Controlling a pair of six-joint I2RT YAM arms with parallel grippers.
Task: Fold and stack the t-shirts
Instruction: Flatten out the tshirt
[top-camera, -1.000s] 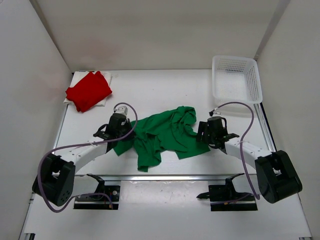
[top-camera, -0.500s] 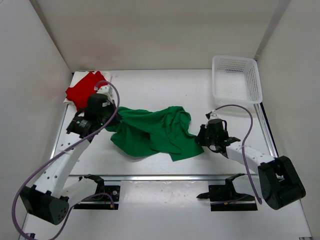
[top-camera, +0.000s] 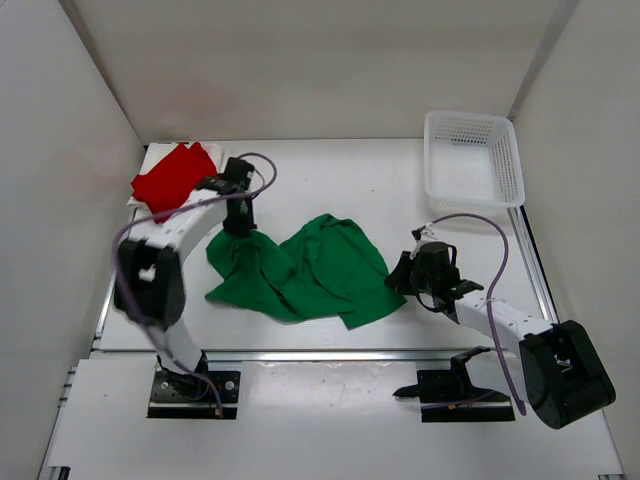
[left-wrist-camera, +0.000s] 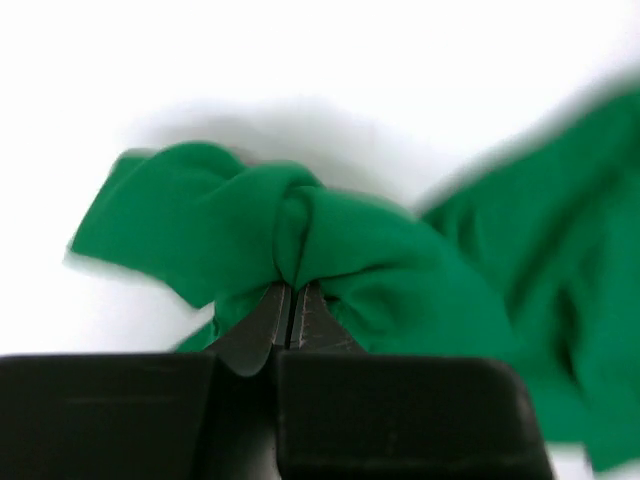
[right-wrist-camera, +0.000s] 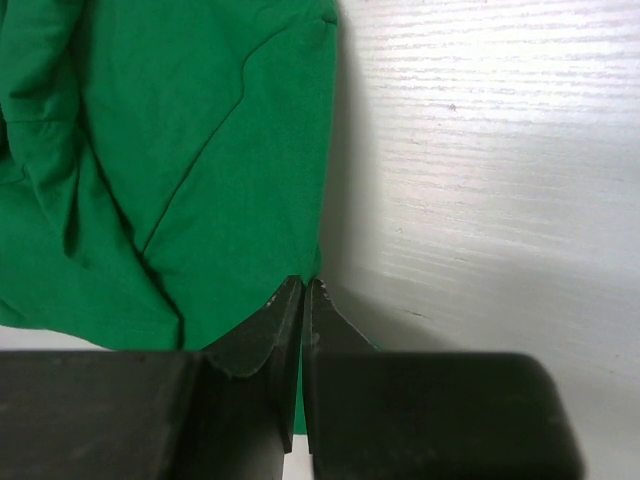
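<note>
The green t-shirt (top-camera: 310, 270) lies rumpled and partly spread at the middle of the table. My left gripper (top-camera: 240, 228) is shut on a bunched fold at its back left corner; the left wrist view shows the cloth (left-wrist-camera: 420, 290) pinched at the tips (left-wrist-camera: 290, 292). My right gripper (top-camera: 397, 280) is low at the shirt's right edge, shut on the hem (right-wrist-camera: 200, 150), with green showing between its tips (right-wrist-camera: 303, 290). At the back left, the folded red t-shirt (top-camera: 175, 180) rests on the cream-white t-shirt (top-camera: 152, 160).
A white mesh basket (top-camera: 505, 165) stands at the back right corner. White walls close in the table on three sides. A metal rail (top-camera: 350, 352) runs along the near edge, with both arm bases on its near side.
The right gripper has shut on the green shirt's right hem. The left arm swung toward the back with its corner, pulling the shirt leftward and spreading it wider.
</note>
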